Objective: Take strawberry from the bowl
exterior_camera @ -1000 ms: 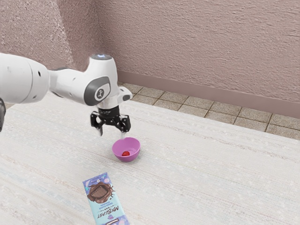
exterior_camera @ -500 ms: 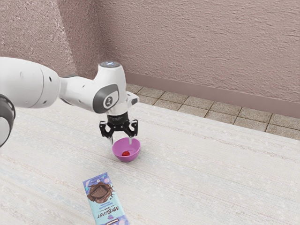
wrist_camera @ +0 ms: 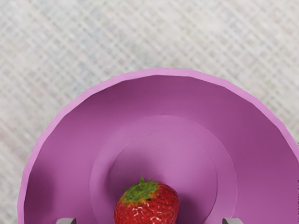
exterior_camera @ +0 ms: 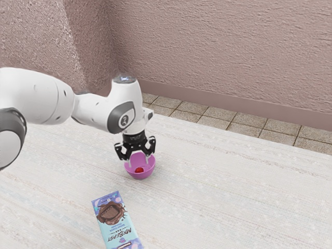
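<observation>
My gripper (exterior_camera: 138,164) is open in the exterior view, its two fingertips apart and reaching down inside the bowl's rim. The pink-purple bowl (exterior_camera: 140,176) stands upright on the table. Inside it lies the red strawberry (exterior_camera: 139,169), low between and below the fingertips. Seen from the wrist, the strawberry (wrist_camera: 147,205) rests on the floor of the bowl (wrist_camera: 163,73), green leaves showing, and bits of both fingertips of my gripper (wrist_camera: 149,221) appear on either side of it, clear of the fruit.
A blue and purple chocolate bar (exterior_camera: 115,220) lies flat on the pale table (exterior_camera: 223,192), nearer the exterior camera than the bowl. Beyond the table are a tiled floor and a rough pinkish wall (exterior_camera: 223,52).
My hand has moved toward the exterior view's right and down, from above the bowl's side to over it, with fingertips now inside the rim. The bowl and strawberry have stayed put.
</observation>
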